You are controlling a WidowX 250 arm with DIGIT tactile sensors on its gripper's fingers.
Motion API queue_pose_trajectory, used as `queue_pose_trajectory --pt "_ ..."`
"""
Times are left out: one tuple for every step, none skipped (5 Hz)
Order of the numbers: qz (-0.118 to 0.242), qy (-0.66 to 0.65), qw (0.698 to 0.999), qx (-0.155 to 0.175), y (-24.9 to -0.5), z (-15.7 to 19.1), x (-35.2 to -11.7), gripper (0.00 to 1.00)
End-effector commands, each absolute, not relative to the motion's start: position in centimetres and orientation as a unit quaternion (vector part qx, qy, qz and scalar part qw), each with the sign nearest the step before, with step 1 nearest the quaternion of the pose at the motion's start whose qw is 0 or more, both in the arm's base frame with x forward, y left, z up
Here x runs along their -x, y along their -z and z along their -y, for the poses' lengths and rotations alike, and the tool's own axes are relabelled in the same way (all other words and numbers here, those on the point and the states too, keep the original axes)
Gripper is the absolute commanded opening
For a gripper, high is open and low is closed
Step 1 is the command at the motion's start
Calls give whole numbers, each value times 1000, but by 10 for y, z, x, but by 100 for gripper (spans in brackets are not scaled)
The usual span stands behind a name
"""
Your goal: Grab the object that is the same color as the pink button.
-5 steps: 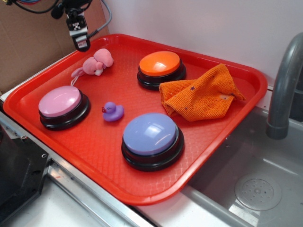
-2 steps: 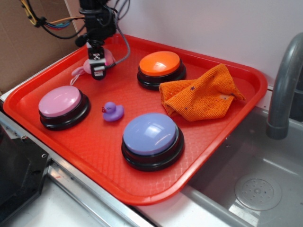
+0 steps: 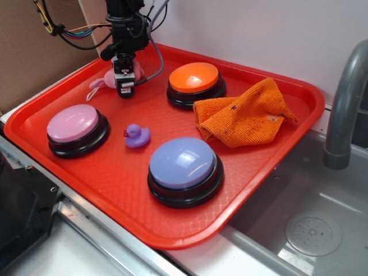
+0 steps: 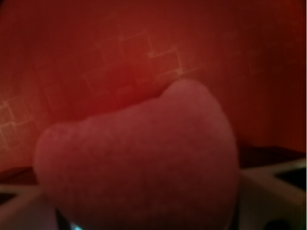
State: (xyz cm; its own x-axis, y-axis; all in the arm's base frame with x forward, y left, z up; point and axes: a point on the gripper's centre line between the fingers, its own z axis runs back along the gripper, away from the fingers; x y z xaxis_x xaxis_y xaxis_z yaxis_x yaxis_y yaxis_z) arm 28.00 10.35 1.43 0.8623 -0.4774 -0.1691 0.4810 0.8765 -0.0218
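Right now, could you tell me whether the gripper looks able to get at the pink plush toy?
Probably yes: the gripper is right over the pink plush toy, with nothing between them on the red tray.

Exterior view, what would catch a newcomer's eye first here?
Probably the bright red tray beside a sink, carrying three big domed buttons: the pink button front left, an orange one at the back, a lavender-blue one in front. At the back left, the gripper is down over the pink plush toy.
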Motion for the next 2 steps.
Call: queue_pose_trajectory --pt "-39 212 976 -20 -119 -45 -246 0" --pt "-1 144 990 12 -170 -12 -197 0"
